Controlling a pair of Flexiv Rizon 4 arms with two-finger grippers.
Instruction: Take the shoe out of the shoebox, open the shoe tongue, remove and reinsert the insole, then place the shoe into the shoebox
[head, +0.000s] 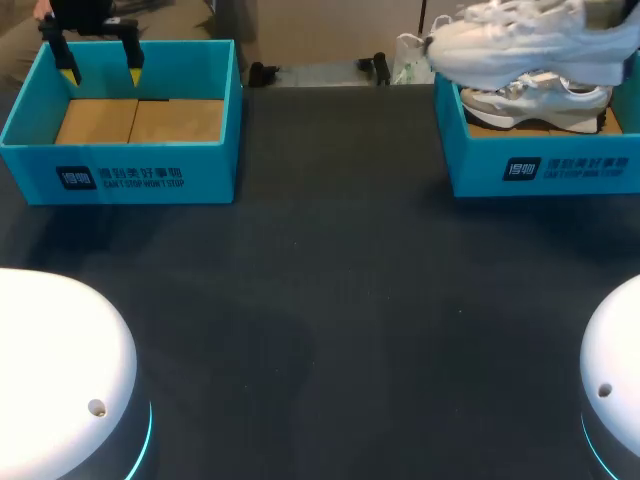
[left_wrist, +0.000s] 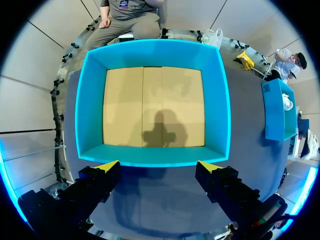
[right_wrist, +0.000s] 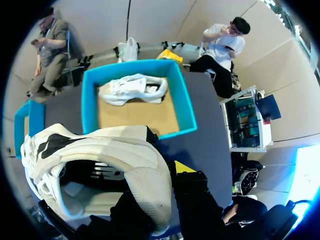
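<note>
Shoe (head: 510, 45), white, hung in the air just above the right shoebox (head: 560, 172), its heel rim clamped between the fingers of the right gripper (right_wrist: 167, 174), while a second shoe (head: 545, 105) lay inside that box. The left gripper (head: 100, 72) hovered over the near part of the left shoebox (head: 120, 165) across the dark table (head: 330, 300), fingers spread wide.

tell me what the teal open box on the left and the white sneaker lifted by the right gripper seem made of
Teal open box: likely cardboard with a smooth matte printed skin; its floor is bare brown board with a flap seam down the middle.
White sneaker: smooth matte leather-like panels, real or synthetic unclear; the heel rim shows a finer, woven-looking texture.
</note>
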